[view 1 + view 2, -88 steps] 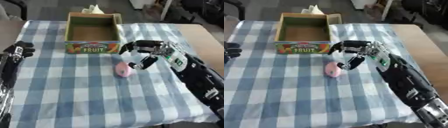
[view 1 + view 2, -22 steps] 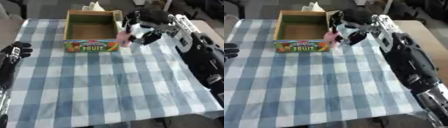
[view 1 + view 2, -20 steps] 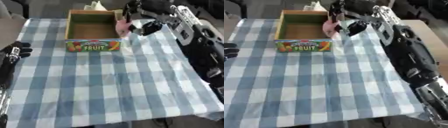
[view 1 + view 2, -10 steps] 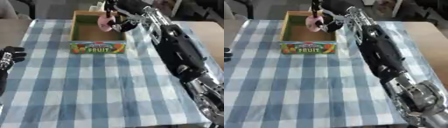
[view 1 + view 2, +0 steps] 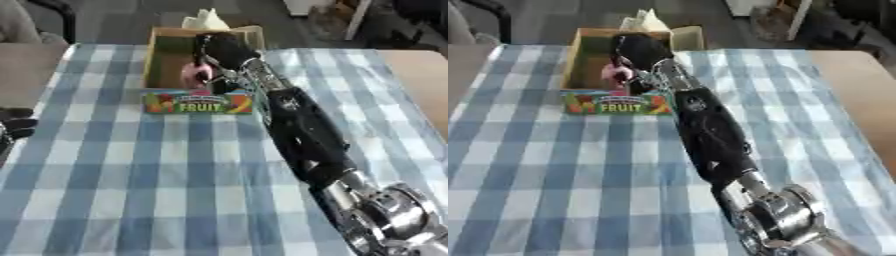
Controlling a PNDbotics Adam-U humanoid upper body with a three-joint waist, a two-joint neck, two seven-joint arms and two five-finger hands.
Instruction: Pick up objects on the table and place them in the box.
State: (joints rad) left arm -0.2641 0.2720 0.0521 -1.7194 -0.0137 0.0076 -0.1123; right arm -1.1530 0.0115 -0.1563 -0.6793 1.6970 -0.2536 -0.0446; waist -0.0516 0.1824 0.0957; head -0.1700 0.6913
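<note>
1. The bench (image 5: 131, 190) carries a blue checked cloth.
2. The left hand (image 5: 16, 125) shows at the left edge; I cannot tell how its fingers stand.
3. The right hand (image 5: 220, 52) reaches over the box (image 5: 199, 102), fingers curled round a pink object (image 5: 194, 75) inside it.

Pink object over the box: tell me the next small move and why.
Probably open the right hand and let go. It holds the pink object over the inside of the fruit box, within its walls, so a release should drop it in. The left hand hovers at the table's left edge.
</note>
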